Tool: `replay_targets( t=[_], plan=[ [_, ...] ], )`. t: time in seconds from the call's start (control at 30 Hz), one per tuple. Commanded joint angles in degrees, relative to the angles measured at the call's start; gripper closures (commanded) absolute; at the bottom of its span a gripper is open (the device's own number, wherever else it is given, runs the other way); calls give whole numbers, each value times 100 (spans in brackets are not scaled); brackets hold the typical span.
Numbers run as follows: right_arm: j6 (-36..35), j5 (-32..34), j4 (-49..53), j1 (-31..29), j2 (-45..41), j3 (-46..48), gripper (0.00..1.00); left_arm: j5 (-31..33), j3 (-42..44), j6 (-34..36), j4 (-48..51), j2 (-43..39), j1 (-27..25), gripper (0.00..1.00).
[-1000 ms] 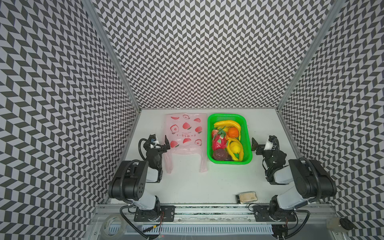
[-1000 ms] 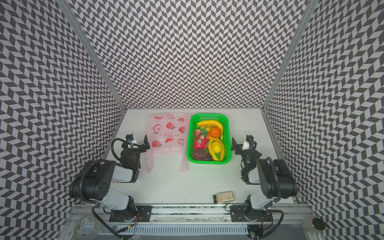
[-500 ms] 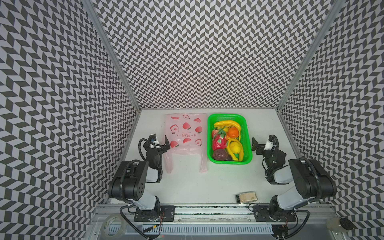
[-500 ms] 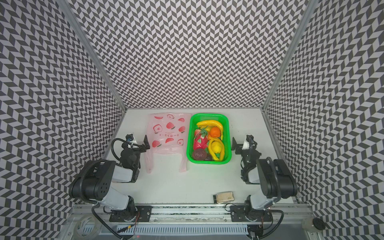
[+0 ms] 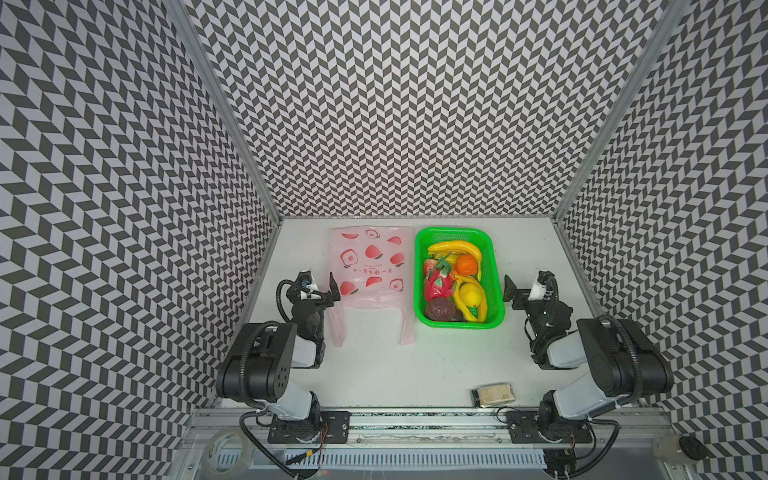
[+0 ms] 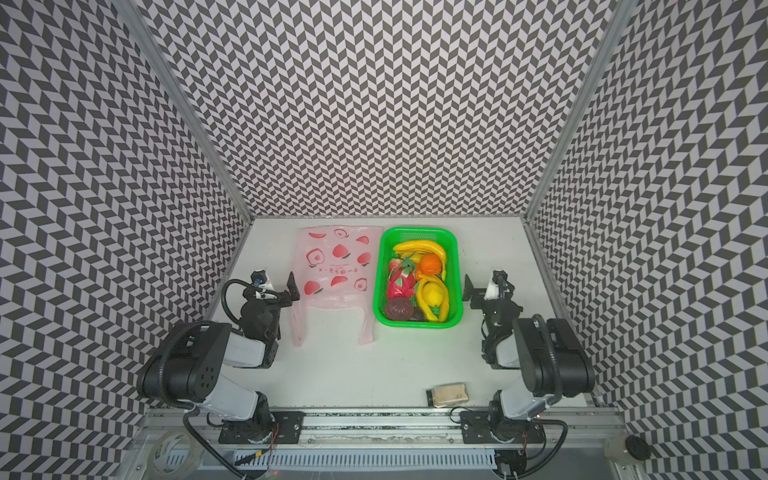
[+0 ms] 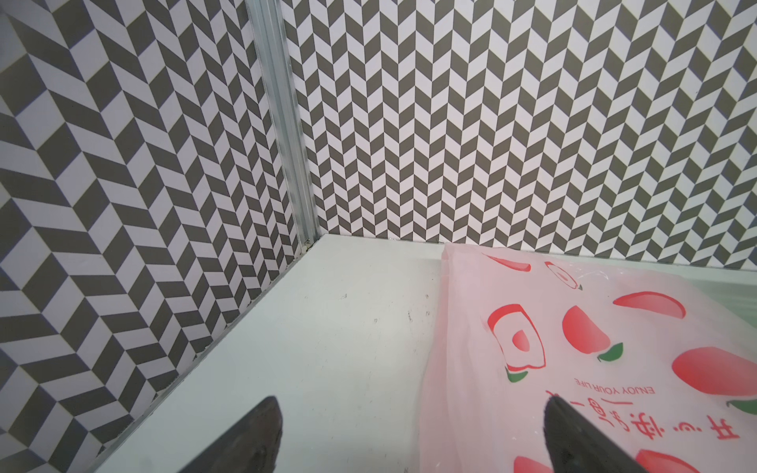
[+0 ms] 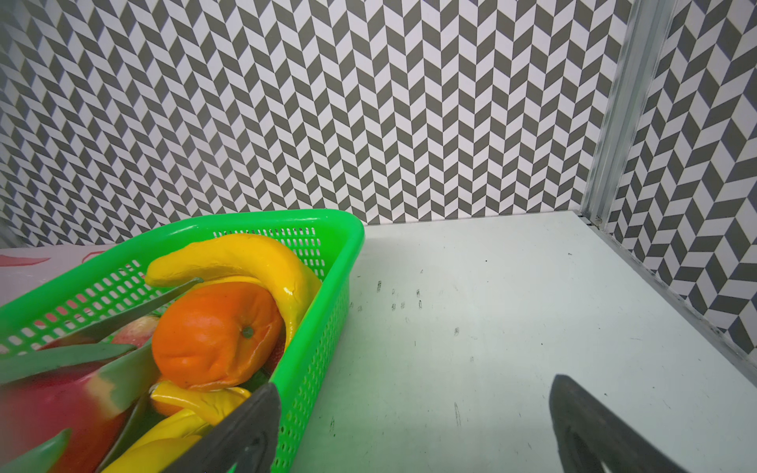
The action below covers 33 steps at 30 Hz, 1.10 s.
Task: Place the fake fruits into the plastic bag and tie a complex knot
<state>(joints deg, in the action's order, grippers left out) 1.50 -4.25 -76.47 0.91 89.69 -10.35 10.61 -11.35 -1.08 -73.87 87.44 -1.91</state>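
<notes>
Status: both arms low, no fruit in the bag. All positions are referenced to the green basket (image 5: 457,231) on the table (image 5: 374,374).

All fake fruits (image 5: 455,282) sit inside the green basket: bananas (image 5: 455,248) at its far end, orange (image 5: 466,264) just nearer, dragon fruit (image 5: 436,284) along its left wall, lemon (image 5: 471,296) beside that, and a dark brown fruit (image 5: 437,309) in its near left corner.

The plastic bag (image 5: 370,266) lies flat just left of the green basket. Its two handles (image 5: 337,328) lie apart and untied, reaching slightly nearer to me than the basket's near rim.

My left gripper (image 5: 319,286) is beyond the bag's left edge, on the side away from the basket. Its jaws are spread wide with nothing between them. In the left wrist view one fingertip (image 7: 573,438) is over the bag's edge. I cannot tell whether it touches.

My right gripper (image 5: 525,286) is just right of the basket, jaws wide and empty.

A tan packet (image 5: 494,395) lies well nearer than the basket.
</notes>
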Motion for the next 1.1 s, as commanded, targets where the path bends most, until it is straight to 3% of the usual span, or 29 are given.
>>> replay_targets(
  t=[0.0,0.13,0.27,0.4,0.53,0.8,1.07],
  plan=[
    [-37,176,-29,-29,-618,-11,1,-53,96,79,54,-613,-79,0],
    [-36,181,1413,-29,-1671,-425,1,322,-133,216,917,-1492,-347,0],
    [546,328,2449,-29,-2549,-785,1,428,-744,184,2272,-2222,-716,0],
    [1047,-289,3959,-29,-3184,-1495,1,334,-1785,218,3951,-2556,-1112,0],
    [1657,-1093,5269,-29,-3463,-2173,1,-177,-2813,472,5467,-2739,-1417,3],
    [2872,-3086,5618,-29,-3647,-2035,1,-1154,-4123,1545,8132,-3397,-1646,5],
    [2667,-3079,5848,-29,-3773,-1977,1,-1366,-3880,3122,9634,-3742,-1802,18]
  ],
)
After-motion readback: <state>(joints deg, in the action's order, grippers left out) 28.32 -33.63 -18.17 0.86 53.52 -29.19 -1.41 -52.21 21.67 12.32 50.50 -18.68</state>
